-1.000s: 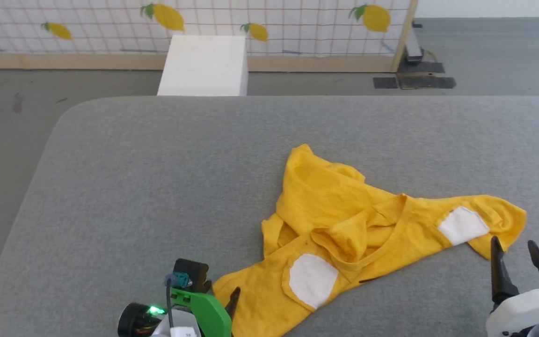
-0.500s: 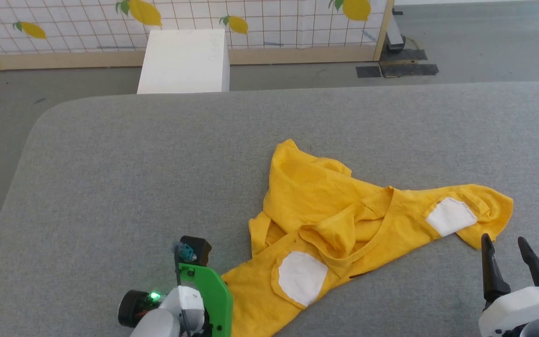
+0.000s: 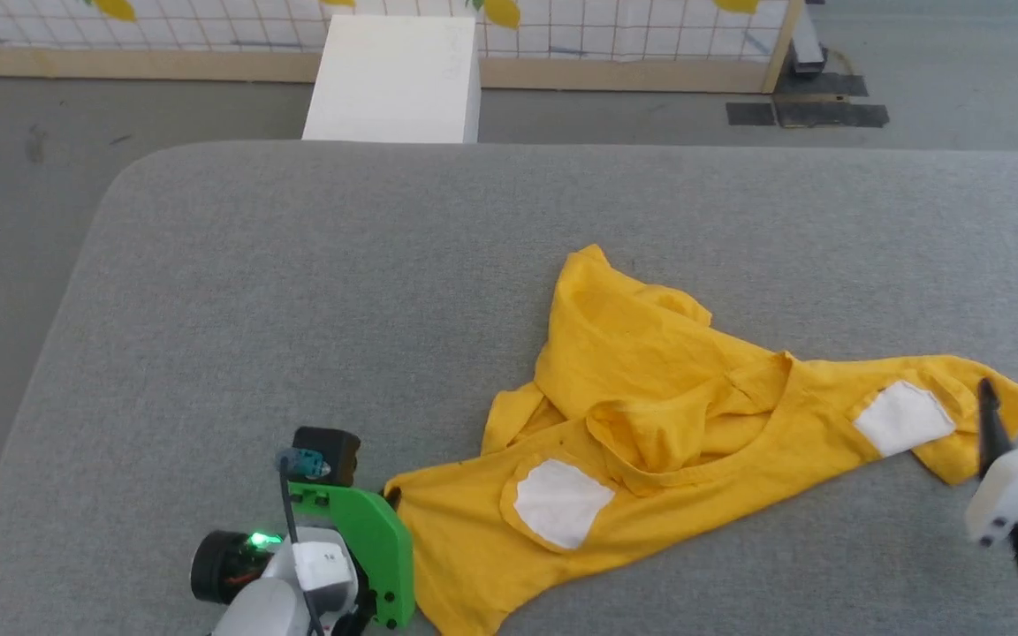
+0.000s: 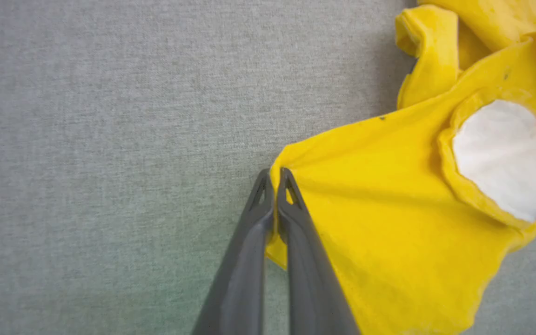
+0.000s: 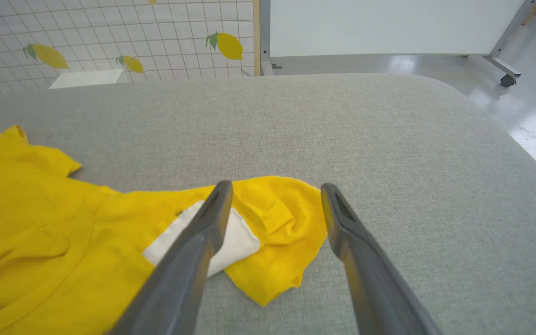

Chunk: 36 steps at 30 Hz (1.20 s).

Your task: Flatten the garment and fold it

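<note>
Grey padded table (image 3: 208, 265) holds the crumpled yellow garment (image 3: 650, 371) near its front right; left gripper (image 4: 275, 174) pinches one corner, right gripper (image 5: 276, 190) hangs wide over the opposite end, likely to stretch it flat.

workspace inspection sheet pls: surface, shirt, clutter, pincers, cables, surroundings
surface: grey padded table, rounded corners
job's things: yellow garment crumpled, not flat, two white patches showing
clutter: nothing seen
pincers: left pincer shut on a corner of the garment; right pincer open at its opposite end, contact unclear
cables: dark cable on the left wrist, apart from the cloth
surroundings: white box and lemon-print panel beyond the table
</note>
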Available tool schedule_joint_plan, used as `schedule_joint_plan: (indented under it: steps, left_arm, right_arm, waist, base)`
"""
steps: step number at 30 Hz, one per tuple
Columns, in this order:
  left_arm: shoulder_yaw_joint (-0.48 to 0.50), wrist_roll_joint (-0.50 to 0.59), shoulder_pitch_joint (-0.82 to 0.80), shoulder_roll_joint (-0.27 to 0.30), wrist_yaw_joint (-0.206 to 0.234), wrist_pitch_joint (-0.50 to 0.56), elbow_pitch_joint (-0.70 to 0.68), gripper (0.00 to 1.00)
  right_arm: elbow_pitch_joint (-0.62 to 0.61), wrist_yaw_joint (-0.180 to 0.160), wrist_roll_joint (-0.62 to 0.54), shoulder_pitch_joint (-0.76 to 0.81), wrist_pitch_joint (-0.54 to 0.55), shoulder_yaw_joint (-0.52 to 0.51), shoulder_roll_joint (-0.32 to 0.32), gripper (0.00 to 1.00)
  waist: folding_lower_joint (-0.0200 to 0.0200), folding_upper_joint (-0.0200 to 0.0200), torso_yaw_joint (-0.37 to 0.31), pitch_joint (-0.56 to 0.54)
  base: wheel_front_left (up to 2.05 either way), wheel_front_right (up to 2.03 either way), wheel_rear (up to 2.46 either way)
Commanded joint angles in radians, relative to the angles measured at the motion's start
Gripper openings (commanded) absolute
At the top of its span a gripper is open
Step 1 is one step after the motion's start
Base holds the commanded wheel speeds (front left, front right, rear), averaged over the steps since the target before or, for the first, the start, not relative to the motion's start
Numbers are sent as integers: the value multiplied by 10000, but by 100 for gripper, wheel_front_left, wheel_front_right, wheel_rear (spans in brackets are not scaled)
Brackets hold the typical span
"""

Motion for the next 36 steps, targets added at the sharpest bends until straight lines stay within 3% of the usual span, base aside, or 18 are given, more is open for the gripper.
schedule_joint_plan:
  steps: [1, 9, 17, 18, 21, 22, 31, 36]
  left_arm:
    - [81, -56, 21, 117, 73, -106, -107, 0]
    - [78, -45, -338, 137, 46, -376, -264, 0]
    - [-8, -82, -581, 134, -26, -465, -262, 0]
    - [-22, -88, -594, 140, -33, -463, -252, 0]
    - [-36, -100, -616, 159, -29, -476, -237, 0]
    - [-37, -106, -615, 168, -26, -482, -231, 0]
    - [-50, -134, -712, 330, -200, -886, -263, 0]
    - [305, -641, -1486, 447, -782, -1421, -577, 0]
  right_arm:
    - [511, -13, 67, -615, 366, -307, -239, 100]
    - [3270, -13, -210, -2635, 2376, -2012, -769, 100]
    - [4156, -13, -1147, -3656, 3463, -2819, -793, 100]
    - [4214, -13, -1312, -3735, 3681, -2863, -769, 65]
    - [4205, -13, -1648, -3885, 4103, -2843, -691, 12]
    - [4160, -13, -1695, -3924, 4171, -2824, -678, 2]
    - [3559, -13, -1433, -3803, 4060, -2051, -832, 0]
    - [3071, -13, -593, -3841, 3797, -1394, -1427, 0]
  waist:
    - [0, 0, 243, 252]
    - [0, 0, 681, 795]
    - [0, 0, 750, 1156]
    - [0, 0, 738, 1174]
    - [0, 0, 687, 1189]
    - [0, 0, 667, 1180]
    - [0, 0, 389, 687]
    - [0, 0, 278, 352]
  base:
    - [0, 0, 0]
    - [0, 0, 0]
    - [0, 0, 0]
    - [0, 0, 0]
    - [0, 0, 0]
    - [0, 0, 0]
    - [0, 0, 0]
    - [0, 0, 0]
